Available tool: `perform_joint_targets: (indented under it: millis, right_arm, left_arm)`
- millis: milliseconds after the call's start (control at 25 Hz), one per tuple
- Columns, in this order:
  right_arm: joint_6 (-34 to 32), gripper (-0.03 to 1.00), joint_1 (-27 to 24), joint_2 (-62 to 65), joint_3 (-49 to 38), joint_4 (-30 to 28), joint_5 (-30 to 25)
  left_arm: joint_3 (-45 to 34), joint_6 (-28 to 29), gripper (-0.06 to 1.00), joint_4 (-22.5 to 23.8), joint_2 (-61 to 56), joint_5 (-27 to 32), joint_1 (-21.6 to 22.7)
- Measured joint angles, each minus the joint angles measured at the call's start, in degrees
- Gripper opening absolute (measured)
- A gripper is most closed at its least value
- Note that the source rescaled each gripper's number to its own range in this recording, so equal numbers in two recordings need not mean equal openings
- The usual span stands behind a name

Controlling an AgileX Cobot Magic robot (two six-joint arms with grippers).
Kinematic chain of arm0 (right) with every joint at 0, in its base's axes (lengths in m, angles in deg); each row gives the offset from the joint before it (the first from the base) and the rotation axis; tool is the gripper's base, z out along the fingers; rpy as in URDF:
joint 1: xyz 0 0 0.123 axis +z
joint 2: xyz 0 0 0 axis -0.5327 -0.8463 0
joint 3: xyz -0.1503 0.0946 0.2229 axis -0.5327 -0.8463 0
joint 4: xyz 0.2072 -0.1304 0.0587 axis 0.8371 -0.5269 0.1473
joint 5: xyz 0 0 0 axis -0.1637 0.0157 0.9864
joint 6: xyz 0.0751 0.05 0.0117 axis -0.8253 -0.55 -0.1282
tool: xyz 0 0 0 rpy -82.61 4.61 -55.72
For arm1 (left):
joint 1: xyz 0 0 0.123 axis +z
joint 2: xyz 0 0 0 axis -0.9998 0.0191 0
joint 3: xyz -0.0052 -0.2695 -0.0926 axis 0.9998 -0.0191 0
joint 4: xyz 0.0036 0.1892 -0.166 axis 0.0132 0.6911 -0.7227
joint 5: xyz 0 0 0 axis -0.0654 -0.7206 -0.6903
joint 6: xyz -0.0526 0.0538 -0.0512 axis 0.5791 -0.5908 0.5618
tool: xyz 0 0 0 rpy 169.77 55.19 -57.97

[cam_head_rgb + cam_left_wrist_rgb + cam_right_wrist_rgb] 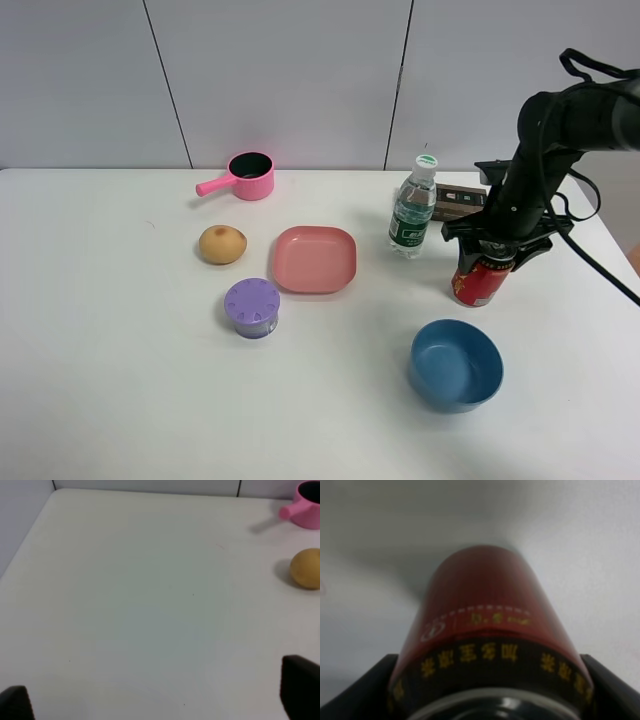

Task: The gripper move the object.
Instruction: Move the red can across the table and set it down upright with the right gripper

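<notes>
Directly beneath the right end effector [488,256], the red drink can [480,286] stands near-upright, clamped at its top; the left end effector [157,696] waits far off, spread apart.

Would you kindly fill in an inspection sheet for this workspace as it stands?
Surface: white table, no spills seen.
Job's things: red drink can, near-upright, between the fingers of the right gripper.
Clutter: pink saucepan, tan round fruit, pink square plate, purple ridged-lid container, clear water bottle, blue bowl, dark box.
Grippers: right gripper shut on the can; left gripper open, holding nothing.
Cables: black cables trailing from the right arm.
Surroundings: grey panelled wall.
</notes>
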Motion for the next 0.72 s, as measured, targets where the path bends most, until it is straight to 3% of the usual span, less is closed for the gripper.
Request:
perform_joint_targets:
  millis: [360,520,720]
  right_arm:
    - [1.51,0.78,0.97,16.41,0.86,3.48,-6.68]
    - [1.51,0.78,6.28,18.37,5.87,4.43,-12.32]
    - [-0.62,0.78,15.31,16.25,17.09,4.68,-14.43]
  left_arm:
    - [0.0,0.0,1.0,0.05,0.0,0.0,0.0]
    - [0.0,0.0,1.0,0.05,0.0,0.0,0.0]
    - [0.0,0.0,1.0,0.05,0.0,0.0,0.0]
